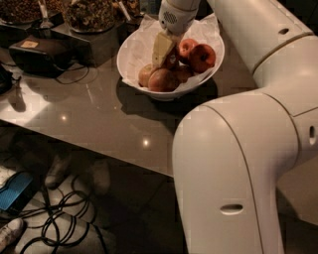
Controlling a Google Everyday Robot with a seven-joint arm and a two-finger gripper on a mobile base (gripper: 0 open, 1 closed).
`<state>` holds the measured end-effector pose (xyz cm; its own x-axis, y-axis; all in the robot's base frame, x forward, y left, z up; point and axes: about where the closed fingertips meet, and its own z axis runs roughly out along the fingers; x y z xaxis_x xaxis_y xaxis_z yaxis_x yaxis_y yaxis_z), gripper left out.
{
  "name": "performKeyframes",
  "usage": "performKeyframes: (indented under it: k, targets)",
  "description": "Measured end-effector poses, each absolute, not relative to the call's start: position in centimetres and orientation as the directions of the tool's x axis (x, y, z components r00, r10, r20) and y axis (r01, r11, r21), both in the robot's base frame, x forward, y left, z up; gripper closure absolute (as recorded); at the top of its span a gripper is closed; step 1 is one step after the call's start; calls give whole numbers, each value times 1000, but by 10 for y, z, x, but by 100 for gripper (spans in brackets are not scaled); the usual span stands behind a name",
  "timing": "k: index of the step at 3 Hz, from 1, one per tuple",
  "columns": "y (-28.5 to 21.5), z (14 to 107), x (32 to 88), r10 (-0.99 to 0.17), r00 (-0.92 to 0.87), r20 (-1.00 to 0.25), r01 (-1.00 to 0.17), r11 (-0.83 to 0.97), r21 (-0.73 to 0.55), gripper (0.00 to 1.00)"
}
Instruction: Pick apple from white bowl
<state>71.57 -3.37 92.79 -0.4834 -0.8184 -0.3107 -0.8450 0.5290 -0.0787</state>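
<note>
One white arm [233,163] fills the near right of the view, its bulk standing over the near edge of the grey table [99,119]. Below that edge, loose black cables [64,223] and a blue object [15,191] lie on the floor. Toward the far edge, roughly midway along it, stands the white bowl [134,54], lined with crinkled paper and holding a pile of fruit. The gripper [163,49] is down inside the bowl, its pale tip set among the fruit and right against the apple [173,60]. This is the deep-red one at the middle of the pile, lying between the glossy red apples [202,57] on the far right side and the paler apples [163,80] on the near side. Whether the pincer is released or clenched cannot be told; the apple is largely hidden behind it. The apple is judged firm and fairly heavy for its size, with a smooth, waxy skin that may slip, and flesh that will bruise under a hard squeeze. The hold is best taken across its widest girth, on opposite flanks. The close-packed neighbours leave little room, and the paper could snag. Beyond the bowl, dark bowls of nuts [92,12] line the far edge, and a black device [42,54] sits at the far left corner.
</note>
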Motion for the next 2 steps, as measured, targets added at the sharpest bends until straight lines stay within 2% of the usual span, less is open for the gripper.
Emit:
performKeyframes:
  k: [1,2]
  targets:
    - [-34,928,716,-818,-483,-311,-845,529,-79,88]
    - [-34,928,716,-818,-483,-311,-845,529,-79,100]
